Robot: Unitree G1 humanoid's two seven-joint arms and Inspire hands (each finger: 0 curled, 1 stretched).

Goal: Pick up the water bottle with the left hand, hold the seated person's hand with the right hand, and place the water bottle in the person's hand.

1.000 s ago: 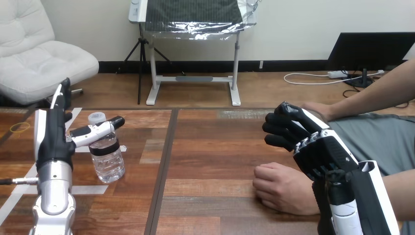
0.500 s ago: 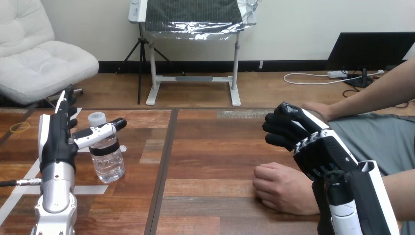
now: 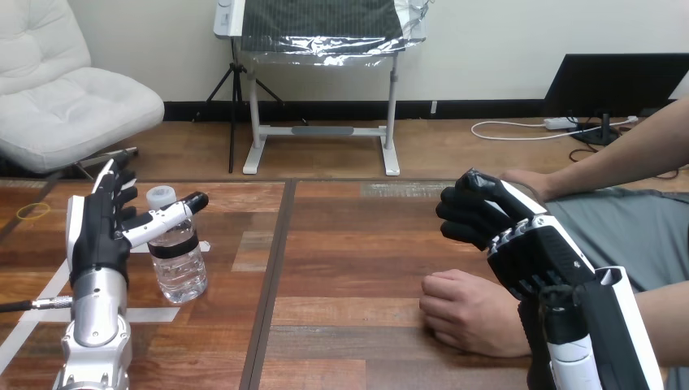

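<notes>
A clear water bottle (image 3: pixel 177 252) with a white cap and a dark band stands upright on the table's left part. My left hand (image 3: pixel 99 231) is just left of it, open, fingers straight and pointing away, thumb reaching across the bottle's neck. Whether the thumb touches the bottle I cannot tell. My right hand (image 3: pixel 508 231) hovers at the right with its fingers curled and nothing in them. Below it the person's hand (image 3: pixel 465 313) rests as a loose fist on the table, apart from my hand.
A dark groove (image 3: pixel 272 276) runs down the table between the bottle and the person's hand. White tape strips (image 3: pixel 150 315) lie on the wood by the bottle. The person's other hand (image 3: pixel 528 180) rests at the far right edge.
My left hand has shifted right and back, closer to the bottle. The bottle, my right hand and the person's hand have stayed in place.
</notes>
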